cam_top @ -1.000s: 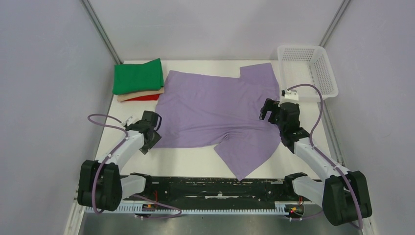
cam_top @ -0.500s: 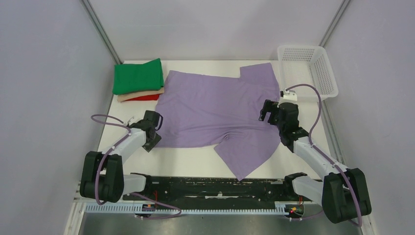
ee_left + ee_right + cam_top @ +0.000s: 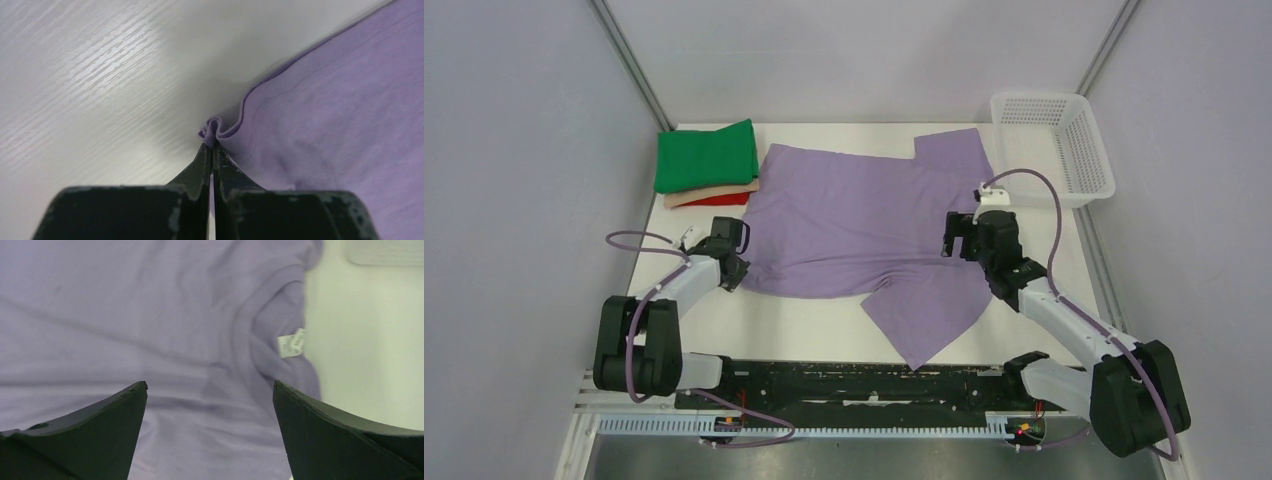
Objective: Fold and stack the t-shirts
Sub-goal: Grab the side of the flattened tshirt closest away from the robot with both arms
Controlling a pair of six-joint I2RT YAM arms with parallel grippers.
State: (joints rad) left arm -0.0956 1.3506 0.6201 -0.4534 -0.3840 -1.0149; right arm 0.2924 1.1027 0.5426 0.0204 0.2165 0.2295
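**While the left fingers pinch the purple shirt, the right fingers stay wide open**

The left gripper (image 3: 212,146) is closed tight on the edge of the purple shirt (image 3: 864,220). A small bump of cloth pokes out just past its tips. To the left of these fingers is bare white table (image 3: 75,75). To their right, the shirt lies spread out flat.

The right gripper (image 3: 210,386) has its fingers far apart and holds nothing. Purple cloth fills the space between them. The collar and its small white label (image 3: 291,343) sit just ahead of the right-hand finger.

Past the left fingers and a little to their left is a pile of folded shirts. The green shirt (image 3: 706,155) is on top, with the beige shirt (image 3: 714,189) and the red shirt (image 3: 721,199) under it.

A second ago the left gripper was beside the shirt's corner. Now it has moved in to that corner. The right gripper has moved further in over the shirt.

The white basket (image 3: 1086,160) stands well off to the right of the right fingers. All the shirts lie outside it, on the table.
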